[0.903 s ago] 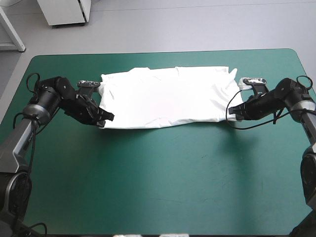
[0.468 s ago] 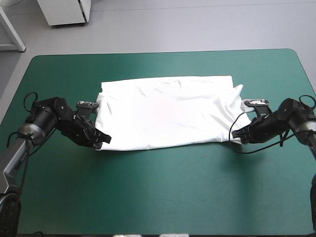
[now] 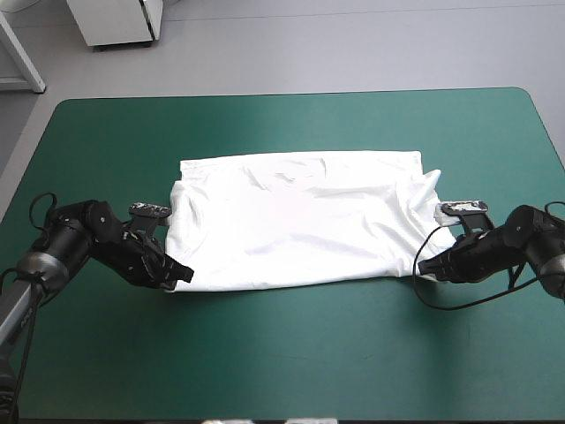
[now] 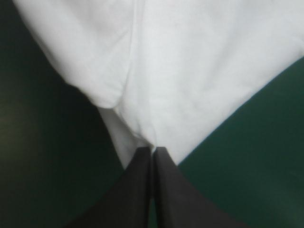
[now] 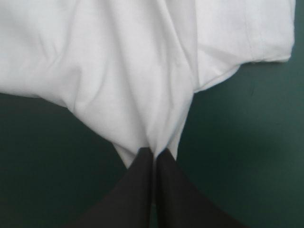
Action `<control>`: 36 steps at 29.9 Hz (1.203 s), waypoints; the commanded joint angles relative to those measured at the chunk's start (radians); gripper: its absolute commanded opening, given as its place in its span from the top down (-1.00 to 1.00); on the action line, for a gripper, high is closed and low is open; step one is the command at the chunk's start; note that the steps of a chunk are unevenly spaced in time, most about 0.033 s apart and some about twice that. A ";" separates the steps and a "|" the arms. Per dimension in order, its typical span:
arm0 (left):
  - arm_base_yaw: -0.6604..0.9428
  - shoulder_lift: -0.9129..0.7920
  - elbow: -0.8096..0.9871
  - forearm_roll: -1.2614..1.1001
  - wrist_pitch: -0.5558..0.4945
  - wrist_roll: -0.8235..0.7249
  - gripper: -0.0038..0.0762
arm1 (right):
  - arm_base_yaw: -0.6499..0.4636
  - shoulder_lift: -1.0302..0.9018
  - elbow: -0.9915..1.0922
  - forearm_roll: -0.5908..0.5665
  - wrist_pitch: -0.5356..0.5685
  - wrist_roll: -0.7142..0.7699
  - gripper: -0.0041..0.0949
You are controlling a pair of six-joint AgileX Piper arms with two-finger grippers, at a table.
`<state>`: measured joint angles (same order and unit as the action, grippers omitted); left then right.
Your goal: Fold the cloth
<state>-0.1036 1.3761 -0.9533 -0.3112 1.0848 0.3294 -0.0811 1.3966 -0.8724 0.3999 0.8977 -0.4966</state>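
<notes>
Since the earlier pictures both arms have drawn back toward the near edge of the table (image 3: 282, 362), and the T-shirt (image 3: 296, 216) has slid with them, so it now lies about the middle of the teal-green cover. The left gripper (image 3: 181, 274) is clamped on the near left corner of the shirt and the right gripper (image 3: 426, 268) on the near right corner. I judge that this pull flattens the cloth for the next fold. The fabric is thin, soft and matte white, and it makes a wide rectangle with shallow wrinkles near its far edge. At each pinch it gathers into small pleats. It is possibly already doubled, but I cannot be sure.
</notes>
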 commanded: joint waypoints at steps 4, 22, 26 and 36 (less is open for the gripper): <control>0.002 -0.100 -0.019 0.059 0.038 -0.029 0.82 | -0.007 -0.069 -0.018 0.008 0.032 0.000 0.79; 0.003 -0.111 -0.188 0.186 -0.235 -0.198 0.02 | -0.007 -0.195 -0.140 0.019 0.102 0.054 -0.15; 0.003 0.026 -0.269 0.244 -0.290 -0.219 0.02 | -0.007 -0.195 -0.182 0.019 0.107 0.054 -0.15; 0.081 0.315 -0.413 0.183 -0.242 -0.176 -0.03 | 0.018 -0.177 -0.234 0.008 0.107 0.054 -0.15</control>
<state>-0.0361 1.6947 -1.3103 -0.0995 0.8524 0.1383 -0.0775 1.2322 -1.0640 0.3929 1.0220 -0.4414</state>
